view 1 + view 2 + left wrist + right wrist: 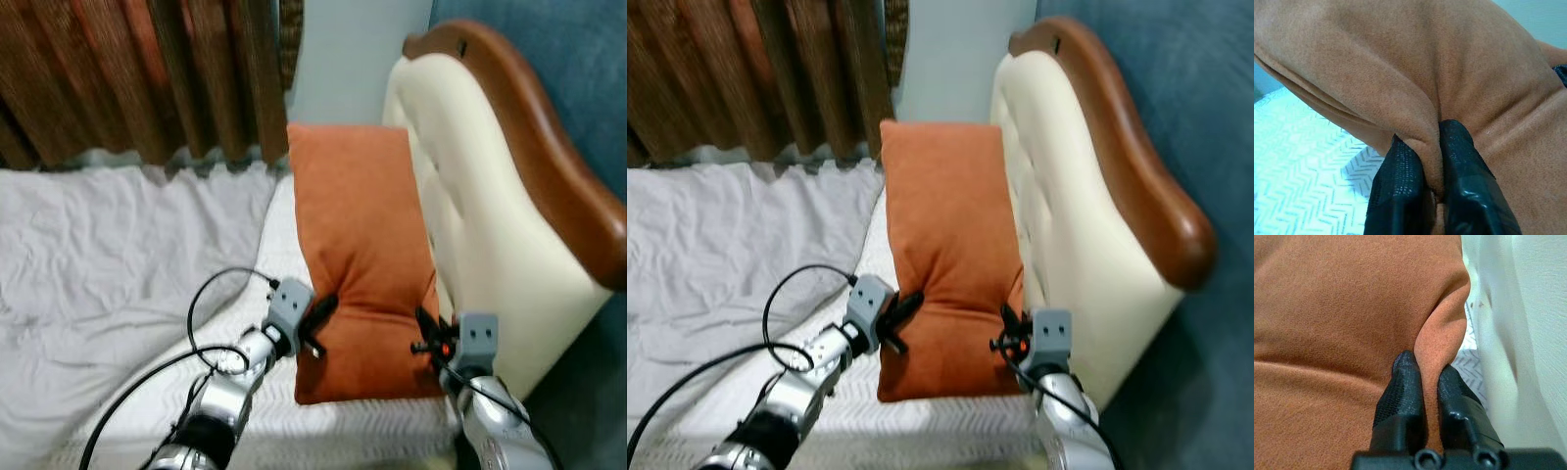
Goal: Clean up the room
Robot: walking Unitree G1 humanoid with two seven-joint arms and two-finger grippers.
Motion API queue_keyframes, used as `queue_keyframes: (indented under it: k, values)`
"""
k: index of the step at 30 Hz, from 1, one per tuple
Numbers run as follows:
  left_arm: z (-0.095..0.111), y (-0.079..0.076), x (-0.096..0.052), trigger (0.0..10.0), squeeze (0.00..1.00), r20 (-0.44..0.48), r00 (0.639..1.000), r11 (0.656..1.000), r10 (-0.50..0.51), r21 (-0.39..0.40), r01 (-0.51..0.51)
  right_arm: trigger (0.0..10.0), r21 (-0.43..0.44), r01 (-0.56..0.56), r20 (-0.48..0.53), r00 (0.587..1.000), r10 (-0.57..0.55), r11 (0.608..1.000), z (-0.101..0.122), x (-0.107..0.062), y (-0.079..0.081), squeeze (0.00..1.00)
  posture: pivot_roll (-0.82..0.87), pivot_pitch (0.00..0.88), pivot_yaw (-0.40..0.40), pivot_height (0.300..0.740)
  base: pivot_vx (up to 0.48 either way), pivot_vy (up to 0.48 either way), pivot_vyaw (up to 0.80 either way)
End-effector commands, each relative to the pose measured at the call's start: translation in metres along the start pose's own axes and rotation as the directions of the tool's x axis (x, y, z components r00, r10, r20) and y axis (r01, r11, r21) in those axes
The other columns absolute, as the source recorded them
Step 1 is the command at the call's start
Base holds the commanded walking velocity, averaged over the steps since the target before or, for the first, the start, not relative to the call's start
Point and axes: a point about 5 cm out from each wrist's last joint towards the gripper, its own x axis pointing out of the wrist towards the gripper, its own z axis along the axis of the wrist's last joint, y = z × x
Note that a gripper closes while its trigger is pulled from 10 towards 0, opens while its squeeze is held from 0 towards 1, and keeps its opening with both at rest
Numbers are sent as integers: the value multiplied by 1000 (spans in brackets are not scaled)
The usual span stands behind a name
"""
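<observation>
An orange pillow (364, 264) is held above the bed (127, 255), its long axis running from the robot toward the wall, alongside the cream headboard (470, 215). Its far end is near the curtain (147, 78) and the wall; its near end hangs above the patterned sheet (284, 421).

The left gripper (321, 315) is clamped on the pillow's left edge, near the lower end. In the left wrist view a fold of orange fabric is seen pinched between the two black fingers (1400, 191). The right gripper (427, 335) is clamped on the opposite, right edge, at about the same level, just beside the headboard. In the right wrist view a ridge of the cloth is squeezed between its fingers (1405, 382), with the headboard's cream padding close at the side.

The pillow is thus pinned between the two grippers across its short axis, each arm equally near its own edge, and the cloth is drawn in at both pinches. It lies straight ahead of the jaws, so any placing against the headboard is judged to call for both arms moving together toward the right and away from the robot, the grip being kept level so the pillow is not twisted.

No containers are seen. A grey crumpled blanket (88, 284) covers the left part of the bed.
</observation>
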Motion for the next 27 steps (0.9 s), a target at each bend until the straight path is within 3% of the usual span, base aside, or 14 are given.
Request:
queue_keyframes:
  k: [1, 5, 8, 9, 10, 11, 13, 17, 20, 21, 23, 27]
  values:
    - [8, 16, -4, 10000, 0, 36, 998, 998, 53, 35, -54, 10000, -21, 85, 27, 996, -84, 996, 8, -4, -19, 0, -187, 15, 46, 740, 0, -382, 0]
    - [4, 19, -3, 10000, 0, -5, 999, 997, 44, 57, -43, 10000, -32, 72, 2, 997, -72, 997, 5, -6, -15, 0, -198, 60, 37, 740, 67, -208, 0]
    - [1, 29, 7, 10000, 0, -116, 992, 994, 47, 103, -35, 10000, -88, 103, -103, 988, -112, 991, -3, 19, -10, 0, -196, 169, 21, 740, 0, 0, 0]
    - [2, 30, 8, 10000, 0, -128, 991, 993, 45, 118, -30, 10000, -97, 111, -104, 987, -121, 989, -2, 21, -11, 0, -195, 184, 20, 740, 0, 0, 0]
    - [4, 34, 13, 10000, 0, -174, 983, 987, 63, 157, -36, 10000, -164, 107, -130, 983, -129, 981, -4, 33, -8, 0, -205, 290, 30, 740, 0, 0, 0]
    - [5, 35, 14, 10000, 0, -179, 982, 986, 66, 160, -37, 10000, -174, 99, -134, 983, -123, 980, -4, 35, -6, 0, -205, 290, 30, 740, 0, 0, 0]
    - [7, 37, 19, 10000, 0, -235, 969, 972, 78, 234, -21, 10000, -209, 103, -140, 981, -135, 972, 3, 54, 6, 0, -194, 409, 64, 740, 0, 0, 0]
    - [13, 48, 20, 10000, 0, -258, 957, 938, 132, 344, -36, 10000, -246, 118, -102, 984, -147, 962, 12, 67, 22, 0, -199, 528, 109, 740, 0, 0, 0]
    - [34, 55, 29, 10000, 0, -197, 965, 897, 171, 436, -70, 10000, -256, 177, -55, 979, -197, 950, 23, 78, 17, 0, -183, 565, 119, 740, 0, 0, 0]
    - [59, 57, 39, 10000, 0, -96, 979, 859, 181, 500, -110, 10000, -295, 250, 31, 967, -252, 922, 42, 84, 7, 0, -181, 569, 121, 740, 0, 0, 0]
    - [84, 56, 48, 10000, 0, 5, 984, 804, 180, 575, -150, 10000, -346, 346, 149, 938, -313, 872, 65, 88, -7, 0, -178, 572, 122, 740, 0, 0, 0]
    - [95, 52, 53, 10000, 0, 60, 983, 781, 174, 599, -175, 10000, -404, 464, 288, 882, -372, 788, 88, 88, -25, 0, -174, 577, 131, 740, 0, 0, 0]
